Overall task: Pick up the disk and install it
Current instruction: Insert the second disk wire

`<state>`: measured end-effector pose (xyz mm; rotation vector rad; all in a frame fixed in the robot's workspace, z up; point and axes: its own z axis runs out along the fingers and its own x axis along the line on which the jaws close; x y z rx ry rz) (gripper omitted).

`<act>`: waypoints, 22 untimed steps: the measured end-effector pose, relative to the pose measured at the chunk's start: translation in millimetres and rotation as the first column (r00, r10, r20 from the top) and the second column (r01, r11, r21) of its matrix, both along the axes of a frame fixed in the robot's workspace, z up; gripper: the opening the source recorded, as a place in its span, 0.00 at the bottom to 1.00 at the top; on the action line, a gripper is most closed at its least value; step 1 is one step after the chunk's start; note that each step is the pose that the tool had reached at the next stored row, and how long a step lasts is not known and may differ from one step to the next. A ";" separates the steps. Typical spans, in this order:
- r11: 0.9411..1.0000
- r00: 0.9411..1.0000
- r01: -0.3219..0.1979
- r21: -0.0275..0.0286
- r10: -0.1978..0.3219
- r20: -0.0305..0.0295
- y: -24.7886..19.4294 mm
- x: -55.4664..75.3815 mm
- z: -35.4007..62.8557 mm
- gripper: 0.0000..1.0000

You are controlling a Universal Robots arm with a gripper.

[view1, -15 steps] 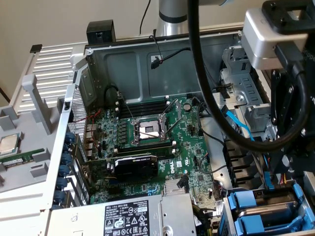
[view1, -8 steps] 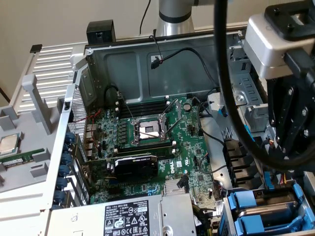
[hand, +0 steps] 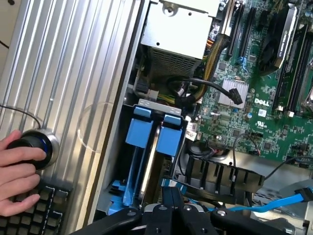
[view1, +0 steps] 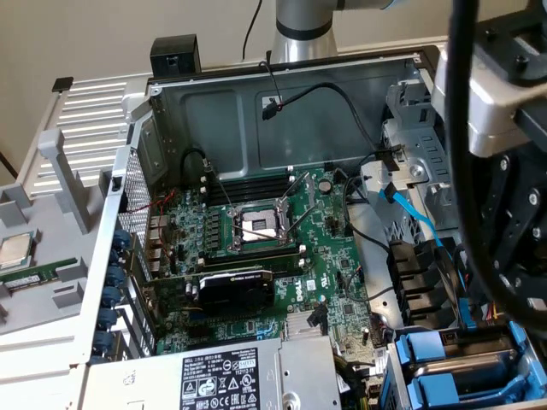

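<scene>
My black pincer (hand: 172,208) is fully closed, gripping nothing I can see, hovering above two blue-fronted plastic drive carriers (hand: 155,133) in the open grey metal computer case's (view1: 282,111) bay. Can't tell which holds the disk. Best keep aligned with the slot, push straight.

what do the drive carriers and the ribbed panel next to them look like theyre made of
Drive carriers: likely molded plastic, judging by the uniform matte blue and soft rounded edges. Ribbed panel: looks like brushed or satin metal, perhaps aluminium, silver-grey with straight parallel ridges and a dull sheen.
</scene>
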<state>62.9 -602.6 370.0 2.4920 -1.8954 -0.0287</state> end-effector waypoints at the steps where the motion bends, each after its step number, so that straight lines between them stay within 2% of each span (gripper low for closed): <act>1: 1.000 1.000 -0.019 0.000 0.019 0.000 0.0 0.0 -0.2 0.11; 4: 0.997 0.997 -0.074 0.000 0.074 0.000 0.0 0.0 -0.8 0.11; 7: 0.992 0.992 -0.127 0.000 0.127 0.000 0.0 0.0 -1.5 0.11; 12: 0.976 0.976 -0.217 0.000 0.217 0.000 0.0 0.0 -3.2 0.11; 17: 0.953 0.953 -0.304 0.003 0.304 0.001 -0.1 -0.1 -5.1 0.11; 22: 0.921 0.921 -0.389 0.011 0.389 0.004 0.0 0.0 -7.2 0.11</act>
